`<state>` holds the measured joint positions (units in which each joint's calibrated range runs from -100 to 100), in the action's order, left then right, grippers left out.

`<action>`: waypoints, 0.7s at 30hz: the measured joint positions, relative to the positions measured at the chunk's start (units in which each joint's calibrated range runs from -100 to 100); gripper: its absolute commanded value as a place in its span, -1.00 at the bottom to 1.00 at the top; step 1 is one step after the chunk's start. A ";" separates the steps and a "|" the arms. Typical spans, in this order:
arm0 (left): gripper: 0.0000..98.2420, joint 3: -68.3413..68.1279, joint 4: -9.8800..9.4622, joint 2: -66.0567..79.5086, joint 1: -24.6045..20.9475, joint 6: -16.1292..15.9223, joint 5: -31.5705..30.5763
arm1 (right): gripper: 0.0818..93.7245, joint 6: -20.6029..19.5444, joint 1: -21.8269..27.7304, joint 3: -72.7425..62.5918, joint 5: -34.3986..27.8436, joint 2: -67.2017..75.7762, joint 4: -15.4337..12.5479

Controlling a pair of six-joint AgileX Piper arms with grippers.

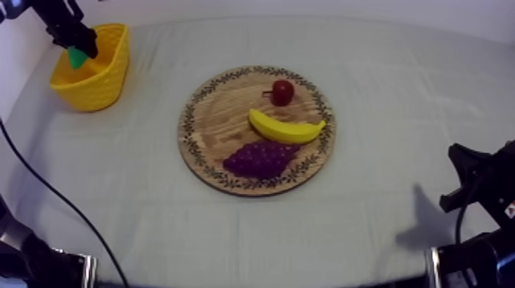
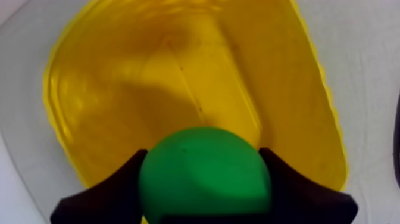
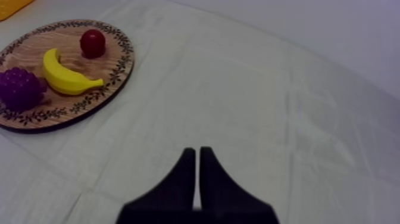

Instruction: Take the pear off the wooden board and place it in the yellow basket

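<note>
**Grey-white tabletop: pear pinched over the yellow basket**

The grey-white cloth of the tabletop [image 1: 383, 92] lies flat under both arms. The left hand [image 1: 77, 50] hangs over the open mouth of the yellow basket [image 1: 98, 86]. Its two black fingers [image 2: 110, 195] pinch the green pear [image 2: 205, 179] from either side. The pear sits between the fingers, just below the hand. The basket's yellow inside spreads out beyond the fruit. Whether the pear touches the basket's inside, I cannot tell.

The right hand [image 3: 197, 159] rests low over bare cloth, its fingers pressed together into a narrow wedge with nothing between them. Ahead of it and off to its left lies the round wooden board [image 3: 116, 65] with its patterned rim. Three toy fruits lie on the board. The banana is nearest this hand, and the bunch of grapes and the small red fruit [image 3: 93, 43] are farther off. The board is well apart from the left hand and the basket it hangs over
</note>
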<state>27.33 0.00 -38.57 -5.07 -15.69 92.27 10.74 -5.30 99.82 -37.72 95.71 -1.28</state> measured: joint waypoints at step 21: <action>0.96 2.16 -1.45 -4.11 -0.69 6.43 -0.56 | -0.99 0.00 0.00 0.00 0.00 0.00 0.00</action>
<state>29.49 -1.45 -42.67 -5.76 -9.26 91.72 10.74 -5.30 99.82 -37.72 95.71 -1.28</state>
